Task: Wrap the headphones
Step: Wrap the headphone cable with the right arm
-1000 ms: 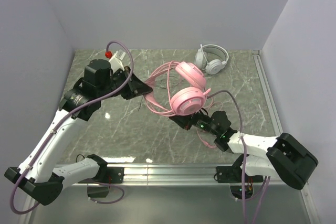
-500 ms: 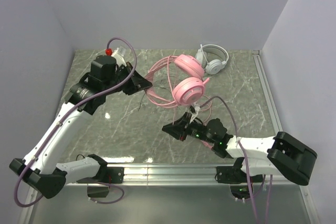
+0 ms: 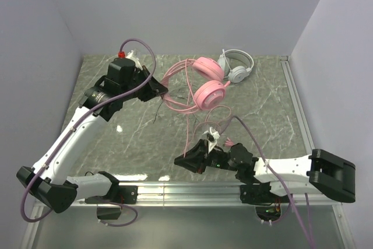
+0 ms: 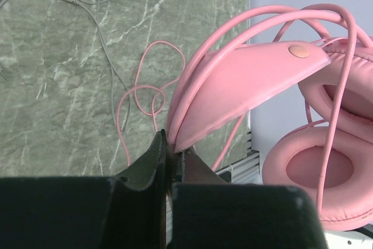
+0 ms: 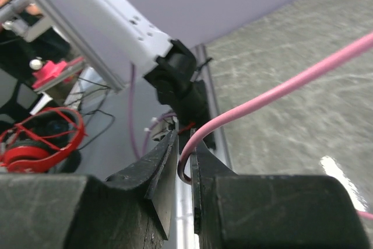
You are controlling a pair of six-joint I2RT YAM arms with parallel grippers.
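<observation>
- The long pink cable [image 3: 187,135] ran from the lifted all-pink padded headset [image 3: 211,93] down to my right gripper [image 3: 186,157], barring the middle.
- The white-grey over-ear headset [image 3: 236,65] filled the far corner.
- The grey marble tabletop [image 3: 274,115] lay open rightward.

**Grey-green marbled tabletop [image 3: 145,150] closed in by plain pale walls**

The tabletop is veined with white and is enclosed on three sides: a back wall [image 3: 186,10], a left wall [image 3: 29,74] and a right wall [image 3: 341,74], all bare and tinted a faint lilac. A silver metal rail [image 3: 175,189] is run along the near edge, and a narrow metal strip [image 3: 295,106] is laid along the right edge. Even, soft light is cast from above, and small bright glints [image 3: 166,177] are reflected in the glossy surface near the rail.
</observation>
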